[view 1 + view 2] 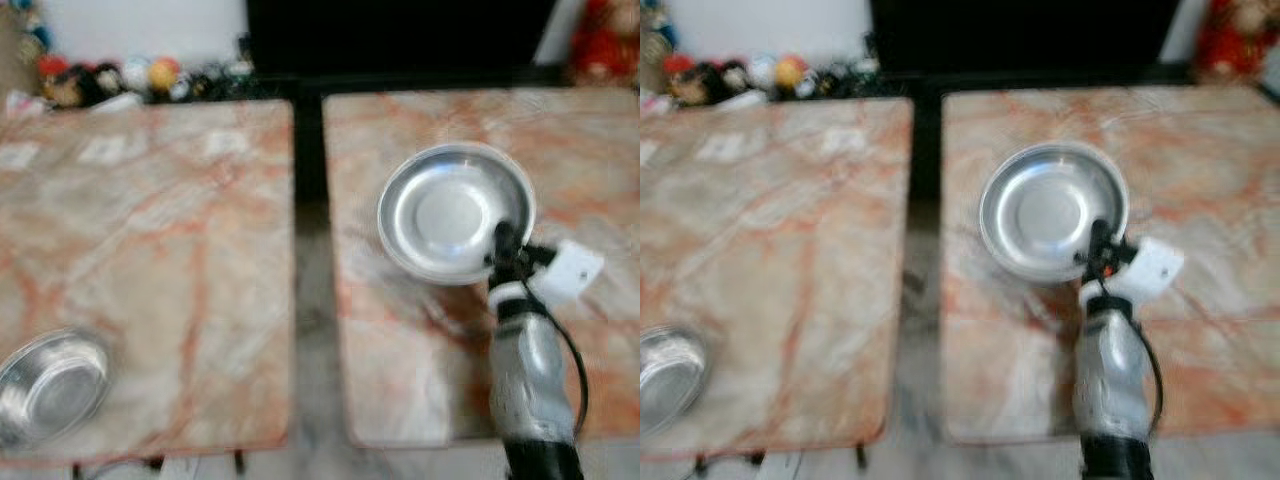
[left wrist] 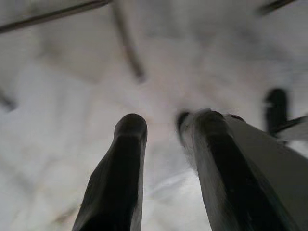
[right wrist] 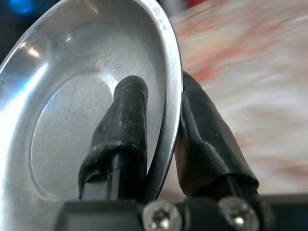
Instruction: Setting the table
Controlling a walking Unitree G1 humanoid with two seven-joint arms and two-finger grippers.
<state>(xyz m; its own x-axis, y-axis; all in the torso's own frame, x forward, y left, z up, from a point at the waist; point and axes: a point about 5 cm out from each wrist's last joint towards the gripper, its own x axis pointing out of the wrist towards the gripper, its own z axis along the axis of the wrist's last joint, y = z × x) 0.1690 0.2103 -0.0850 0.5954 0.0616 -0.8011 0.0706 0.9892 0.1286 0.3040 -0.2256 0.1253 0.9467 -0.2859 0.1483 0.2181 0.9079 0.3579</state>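
Note:
A round steel plate is over the right marble table, held by its near right rim. My right gripper is shut on that rim. In the right wrist view one finger lies inside the plate and the other presses its outer side, with the plate tilted. A steel bowl rests near the front left corner of the left marble table. My left gripper hangs low, its two fingers apart with nothing between them.
A dark gap runs between the two tables. Small toys and figures line the far edge at back left, red ones at back right. A dark screen stands behind the tables.

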